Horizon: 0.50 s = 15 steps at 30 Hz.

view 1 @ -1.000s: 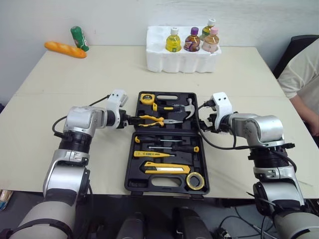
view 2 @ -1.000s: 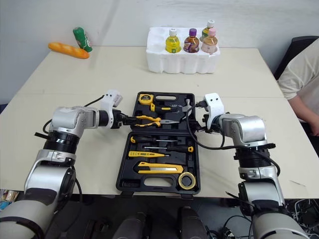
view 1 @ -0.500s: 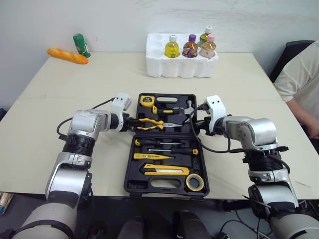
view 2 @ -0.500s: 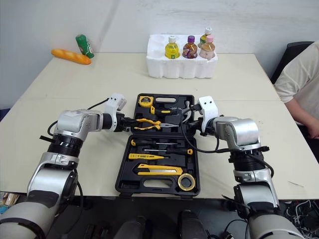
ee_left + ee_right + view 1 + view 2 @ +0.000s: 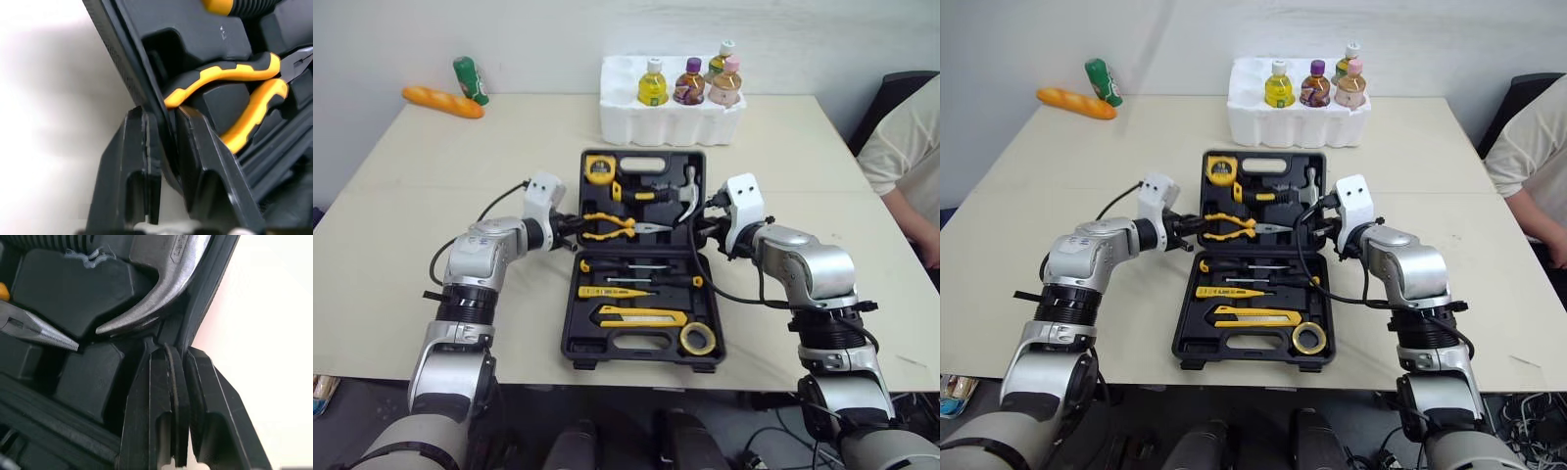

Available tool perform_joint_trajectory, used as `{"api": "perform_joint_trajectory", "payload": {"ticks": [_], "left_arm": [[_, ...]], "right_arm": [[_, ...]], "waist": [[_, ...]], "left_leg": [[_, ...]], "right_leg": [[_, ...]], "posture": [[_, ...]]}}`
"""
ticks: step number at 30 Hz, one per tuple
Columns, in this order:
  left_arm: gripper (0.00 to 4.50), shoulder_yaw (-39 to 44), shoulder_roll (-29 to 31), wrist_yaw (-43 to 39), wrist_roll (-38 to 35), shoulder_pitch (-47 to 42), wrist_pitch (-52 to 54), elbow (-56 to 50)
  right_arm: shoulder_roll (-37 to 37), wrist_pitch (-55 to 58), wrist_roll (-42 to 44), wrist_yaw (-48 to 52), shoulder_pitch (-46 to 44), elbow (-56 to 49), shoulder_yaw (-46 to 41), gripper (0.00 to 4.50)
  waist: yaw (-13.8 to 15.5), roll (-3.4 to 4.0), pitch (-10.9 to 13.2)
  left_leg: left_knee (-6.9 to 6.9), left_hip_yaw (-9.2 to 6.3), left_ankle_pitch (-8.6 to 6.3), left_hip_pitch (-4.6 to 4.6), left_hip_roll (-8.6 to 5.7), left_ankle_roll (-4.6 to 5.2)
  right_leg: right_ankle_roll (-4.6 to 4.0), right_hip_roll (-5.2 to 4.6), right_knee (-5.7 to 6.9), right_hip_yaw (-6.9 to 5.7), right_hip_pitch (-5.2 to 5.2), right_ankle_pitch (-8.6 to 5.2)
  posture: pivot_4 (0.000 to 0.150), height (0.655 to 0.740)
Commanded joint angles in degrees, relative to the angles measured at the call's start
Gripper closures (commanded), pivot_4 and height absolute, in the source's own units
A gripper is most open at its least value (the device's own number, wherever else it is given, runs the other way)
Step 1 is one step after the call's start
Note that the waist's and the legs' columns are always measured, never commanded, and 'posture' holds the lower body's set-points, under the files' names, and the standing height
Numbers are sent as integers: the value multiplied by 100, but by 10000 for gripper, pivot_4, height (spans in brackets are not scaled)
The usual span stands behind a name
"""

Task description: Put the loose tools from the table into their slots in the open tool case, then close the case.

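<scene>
Tool case lies open at the near middle of the counter; no loose tools are seen on the counter, so closing looks like the step in hand. Left claw is pinched tight on the left side wall of the lid, one finger inside the wall and one outside. Right claw is clamped the same way on the lid's right wall, just beside the hammer head. Risks, as judged: both holds are on a thin plastic edge, so either pinch could slip as the lid swings toward the near half. Uneven lift between the arms would twist the hinge. The base is not held down and may slide or lift with the lid. The hammer, pliers and tape measure sit in the lid and could drop out of their slots once it tips over, jamming the closure. Writing: none legible. A stamped mark on the hammer head and the labels of the bottles at the far edge are too small to read.
</scene>
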Motion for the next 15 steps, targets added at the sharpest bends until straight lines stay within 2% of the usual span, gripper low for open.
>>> {"api": "perform_joint_trajectory", "payload": {"ticks": [1, 5, 9, 12, 13, 15], "left_arm": [[44624, -107, 63, -156, 196, 51, -1286, -291], [44962, -213, 60, -56, 434, 486, -2129, -601], [44962, -402, 260, 377, 1145, 1297, -3568, -897], [44962, -390, 393, 614, 1376, 1886, -4101, -1138], [40298, -355, 437, 694, 1429, 2046, -4216, -1237], [31901, -234, 478, 772, 1387, 2309, -4108, -1515]], "right_arm": [[-189, -1445, -300, 450, 335, -575, 291, 45000], [-347, -3230, -959, 469, 1004, -385, 569, 45000], [-521, -5275, -1680, 223, 1534, 169, 680, 45000], [-688, -6499, -2239, -126, 1777, 547, 704, 45000], [-801, -6924, -2513, -295, 1872, 614, 727, 45000], [-964, -7581, -2634, -351, 2129, 487, 667, 36578]], "waist": [[-6, 0, 0], [-16, 0, 0], [-13, -5, 3], [-18, -5, 3], [-15, -6, 3], [-8, -7, 4]], "left_leg": [[-3, 3, 0, -2, 0, 0], [-7, 21, -7, -1, 0, 12], [-4, 27, -10, 21, 0, 17], [-5, 41, -9, 46, 1, 20], [-5, 49, -10, 57, 1, 23], [-8, 60, -15, 70, 1, 33]], "right_leg": [[0, 1, -1, -1, -4, 0], [1, 2, -19, 3, -2, 0], [4, 1, -25, 9, 21, 2], [6, 2, -25, 27, 33, 3], [6, 2, -25, 35, 36, 3], [6, 2, -20, 48, 40, 3]], "posture": [[1500, 7367], [1500, 7367], [1500, 7367], [1500, 7367], [1500, 7367], [1500, 7367]]}}
